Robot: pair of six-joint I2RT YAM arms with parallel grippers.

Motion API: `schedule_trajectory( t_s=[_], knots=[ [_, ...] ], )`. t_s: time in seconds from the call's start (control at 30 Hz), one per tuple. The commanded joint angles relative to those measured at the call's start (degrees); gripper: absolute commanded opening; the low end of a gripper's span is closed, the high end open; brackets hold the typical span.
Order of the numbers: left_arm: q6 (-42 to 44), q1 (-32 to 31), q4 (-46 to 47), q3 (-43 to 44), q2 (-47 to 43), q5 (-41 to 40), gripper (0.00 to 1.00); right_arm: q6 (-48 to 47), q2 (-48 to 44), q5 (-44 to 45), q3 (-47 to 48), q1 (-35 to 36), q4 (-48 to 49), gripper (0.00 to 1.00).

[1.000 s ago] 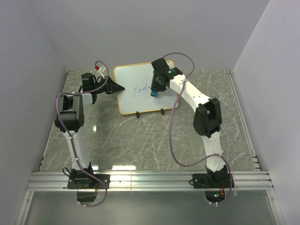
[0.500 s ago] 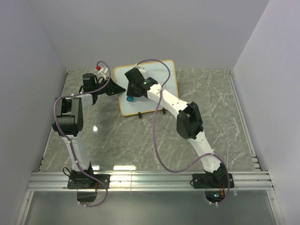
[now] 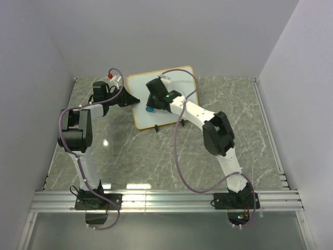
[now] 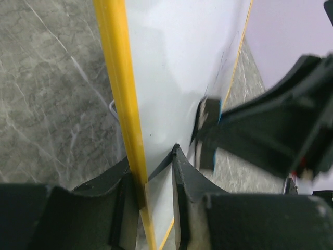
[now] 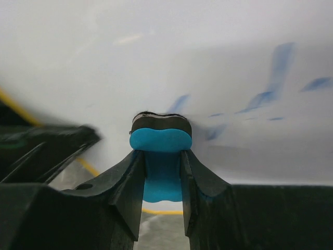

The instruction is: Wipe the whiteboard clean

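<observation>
The whiteboard (image 3: 182, 88), white with a thin orange-tan frame, stands tilted at the back of the table. My left gripper (image 3: 134, 99) is shut on its left edge; in the left wrist view the yellow frame (image 4: 117, 94) runs between my jaws. My right gripper (image 3: 151, 108) is shut on a blue eraser (image 5: 161, 148) whose dark felt face presses on the board. Smeared blue strokes (image 5: 270, 83) show on the white surface (image 5: 156, 52) in the right wrist view. The eraser also shows in the top view (image 3: 150, 109).
A red-and-white clip sits on the left gripper. The marbled table (image 3: 156, 156) is walled at back and sides. A black foot (image 3: 155, 128) of the board rests on the table. A metal rail (image 3: 166, 200) runs along the near edge.
My right arm swept the eraser leftward across the board, then shifted slightly back right. The board has tilted, its right end swinging toward the back. The blue writing seen a second ago is gone from the top view.
</observation>
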Motion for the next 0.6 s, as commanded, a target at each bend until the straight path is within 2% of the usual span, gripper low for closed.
schedule_trajectory(
  t_s=[0.0,0.23,0.37,0.47,0.57],
  knots=[
    [7.3,-3.0,-4.5,-0.4,-2.0,-0.1,0.00,0.2,-1.4,10.5,-10.4,-11.4,1.7,0.00],
    [9.1,-3.4,-6.5,-0.3,-2.3,-1.0,0.00,-3.2,-3.8,13.1,-15.0,-18.8,4.8,0.00],
    [9.7,-3.5,-7.2,-0.2,-2.6,-1.2,0.00,-1.0,-4.7,13.5,-15.7,-22.3,3.2,0.00],
    [10.2,-3.7,-7.9,0.2,-2.4,-1.6,0.00,0.3,-6.3,10.6,-19.7,-22.9,6.5,0.00],
    [11.1,-4.2,-8.8,0.4,-2.5,-2.2,0.00,1.8,-5.8,8.2,-19.4,-20.9,7.0,0.00]
  ],
)
